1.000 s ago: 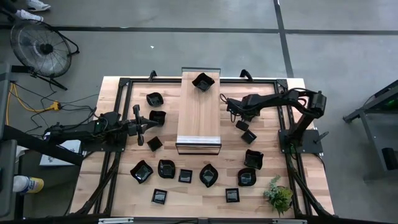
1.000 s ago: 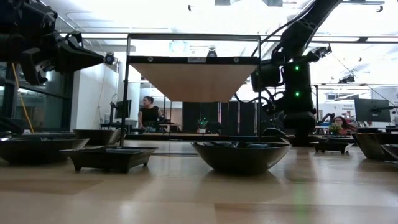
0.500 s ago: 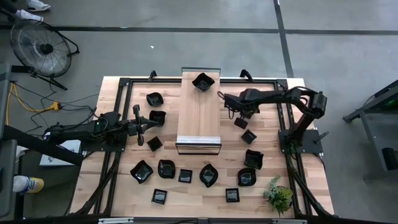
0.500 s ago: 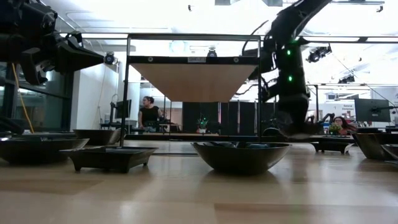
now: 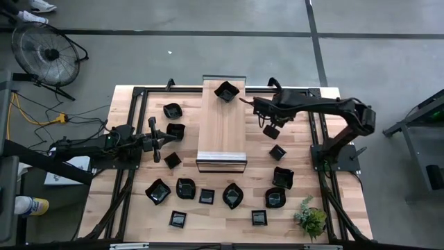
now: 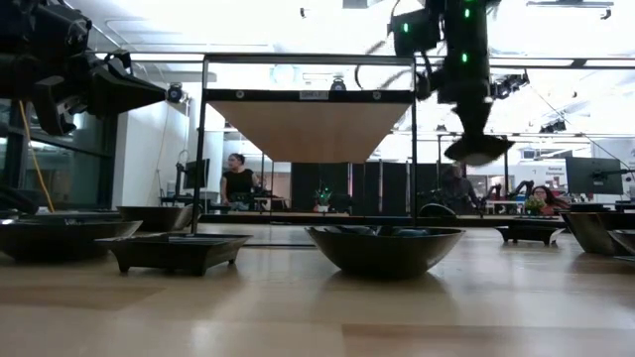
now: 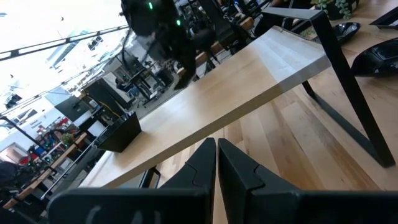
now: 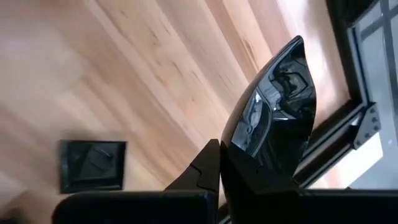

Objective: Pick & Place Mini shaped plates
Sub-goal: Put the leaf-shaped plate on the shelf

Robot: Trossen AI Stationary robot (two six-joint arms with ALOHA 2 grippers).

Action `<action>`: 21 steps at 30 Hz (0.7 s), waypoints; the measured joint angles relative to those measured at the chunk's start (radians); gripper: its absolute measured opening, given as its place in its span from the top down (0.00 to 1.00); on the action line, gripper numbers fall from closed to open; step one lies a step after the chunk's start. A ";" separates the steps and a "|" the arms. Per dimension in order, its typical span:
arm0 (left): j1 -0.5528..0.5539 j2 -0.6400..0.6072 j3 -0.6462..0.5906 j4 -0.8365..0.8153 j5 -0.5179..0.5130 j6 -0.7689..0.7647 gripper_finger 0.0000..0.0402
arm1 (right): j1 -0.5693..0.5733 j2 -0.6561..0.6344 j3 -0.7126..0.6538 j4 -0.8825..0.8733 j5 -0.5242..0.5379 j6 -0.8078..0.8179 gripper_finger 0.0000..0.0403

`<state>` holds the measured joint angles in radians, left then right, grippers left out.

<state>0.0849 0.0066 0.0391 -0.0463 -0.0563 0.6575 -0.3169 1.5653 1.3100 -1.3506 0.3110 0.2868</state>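
Right gripper point(image 5: 270, 128) pinches my glossy black mini plate point(image 8: 273, 127) by its rim; stiff, light, slippery—I judge the rim safest.

Bright overhead glare; low view's foreground blurred.

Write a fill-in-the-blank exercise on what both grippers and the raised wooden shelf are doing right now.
1. The right gripper is shut on a ____ dish.
2. That dish hangs in the air, ____ the table.
3. The raised wooden shelf carries ____ dish.
4. The left gripper is shut and holds ____.

Missing words: black; above; one; nothing
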 joint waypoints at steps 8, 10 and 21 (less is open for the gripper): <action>0.000 0.000 0.000 0.000 0.000 0.000 0.97 | 0.113 -0.002 0.157 0.008 -0.018 -0.167 0.99; 0.000 0.000 0.000 0.000 0.000 0.000 0.97 | 0.141 -0.002 0.174 0.032 -0.022 -0.247 0.98; 0.000 0.000 0.000 0.000 0.000 0.000 0.97 | 0.268 0.020 0.181 0.239 0.045 -0.607 0.98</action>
<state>0.0846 0.0065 0.0389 -0.0463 -0.0566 0.6575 -0.0489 1.5857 1.4914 -1.1114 0.3560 -0.3204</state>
